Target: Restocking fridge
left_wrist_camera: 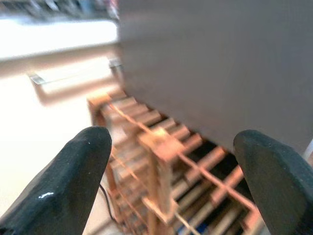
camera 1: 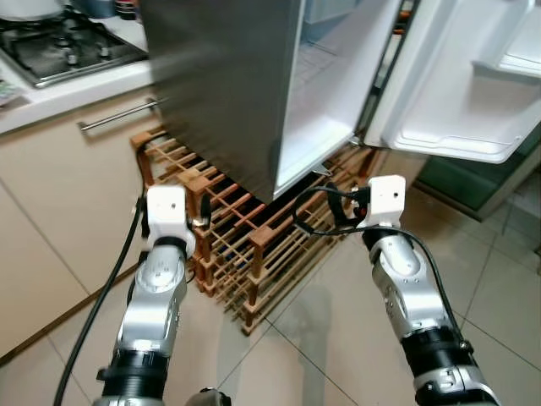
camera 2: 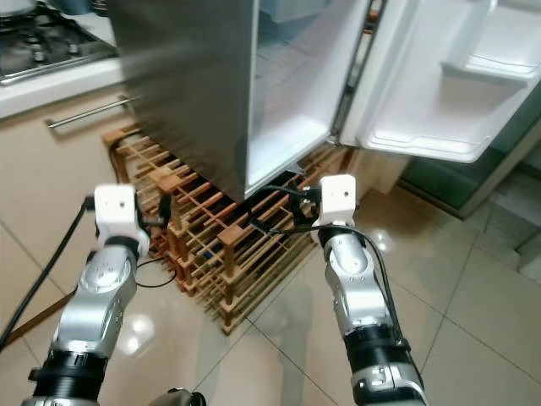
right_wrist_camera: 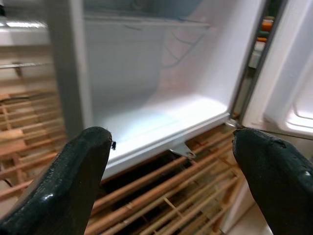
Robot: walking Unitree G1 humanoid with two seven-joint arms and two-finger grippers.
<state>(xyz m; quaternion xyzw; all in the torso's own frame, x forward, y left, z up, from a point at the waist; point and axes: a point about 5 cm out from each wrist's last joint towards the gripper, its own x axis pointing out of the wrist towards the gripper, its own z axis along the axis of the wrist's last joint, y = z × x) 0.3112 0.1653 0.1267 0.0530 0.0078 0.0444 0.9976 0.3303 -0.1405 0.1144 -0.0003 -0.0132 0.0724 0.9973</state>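
Fridge (camera 1: pixel 228 85) top cropped; stovetop (camera 1: pixel 59 46) perhaps blurred.

fridge (camera 1: pixel 220 85): brushed grey metal side, smooth white plastic inside
rack (camera 1: pixel 237 237): bare reddish wood slats
floor (camera 1: pixel 338 338): glossy pale tiles
arms (camera 1: pixel 156 296): shiny silver metal

Head pair: high above the tiled floor, angled down and forward at the open fridge (camera 1: pixel 254 93), both sharing it and the wooden rack (camera 1: pixel 228 237) beneath. Left wrist: close, blurred, facing the fridge's grey side and rack (left_wrist_camera: pixel 161 147). Right wrist: near, facing into the fridge interior (right_wrist_camera: pixel 156 98).
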